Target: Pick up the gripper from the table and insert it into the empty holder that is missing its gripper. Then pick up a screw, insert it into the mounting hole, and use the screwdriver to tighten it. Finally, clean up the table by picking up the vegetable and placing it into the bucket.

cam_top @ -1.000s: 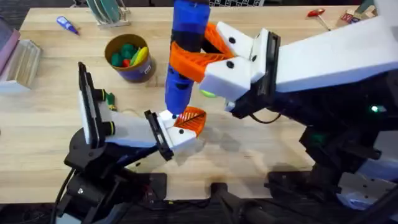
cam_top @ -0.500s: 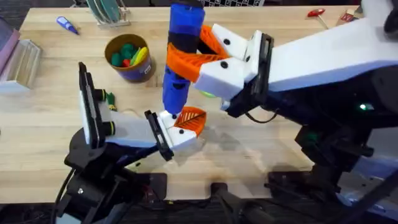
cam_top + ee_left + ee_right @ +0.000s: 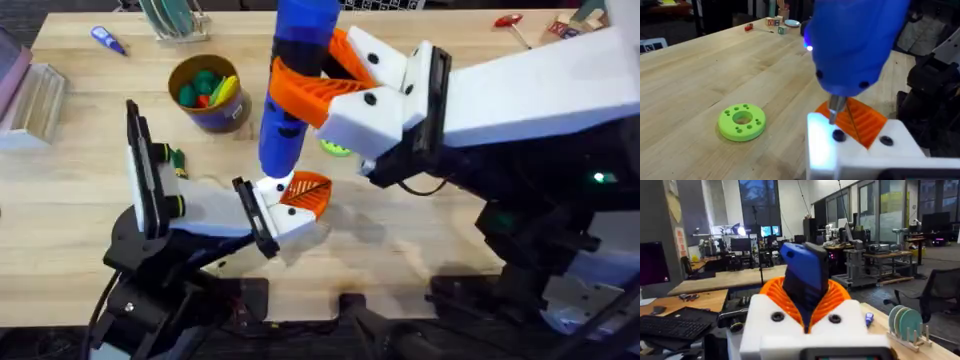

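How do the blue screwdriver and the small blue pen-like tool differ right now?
The screwdriver is thick and held upright in the right gripper, tip down at the white mount; the pen tool is thin and lies flat on the table's far left, untouched. Both are blue.

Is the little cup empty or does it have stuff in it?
It has stuff in it. The bucket holds green, red and yellow pieces.
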Robot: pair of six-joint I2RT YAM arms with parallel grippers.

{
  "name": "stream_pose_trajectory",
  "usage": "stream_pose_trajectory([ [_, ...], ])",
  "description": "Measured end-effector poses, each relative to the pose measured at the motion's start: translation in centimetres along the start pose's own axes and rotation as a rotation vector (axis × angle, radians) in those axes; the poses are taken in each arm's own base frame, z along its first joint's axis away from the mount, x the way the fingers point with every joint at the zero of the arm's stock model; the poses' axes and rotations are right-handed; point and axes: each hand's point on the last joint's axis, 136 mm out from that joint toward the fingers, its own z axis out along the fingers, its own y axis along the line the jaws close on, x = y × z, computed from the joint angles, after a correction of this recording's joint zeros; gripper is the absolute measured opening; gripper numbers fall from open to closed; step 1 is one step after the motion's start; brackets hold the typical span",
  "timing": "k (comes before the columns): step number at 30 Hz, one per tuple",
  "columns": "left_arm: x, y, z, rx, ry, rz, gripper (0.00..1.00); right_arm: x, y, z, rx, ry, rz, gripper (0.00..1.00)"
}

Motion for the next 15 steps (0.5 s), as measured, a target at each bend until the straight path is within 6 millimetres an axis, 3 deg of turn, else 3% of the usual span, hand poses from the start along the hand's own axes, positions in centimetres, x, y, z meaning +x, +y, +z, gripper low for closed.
stream_pose_trajectory([
  [15, 0.0, 0.0, 0.0, 0.000, 0.000, 0.000, 0.005, -0.2, 0.2, -0.5, 0.005, 0.024, 0.009, 0.024],
])
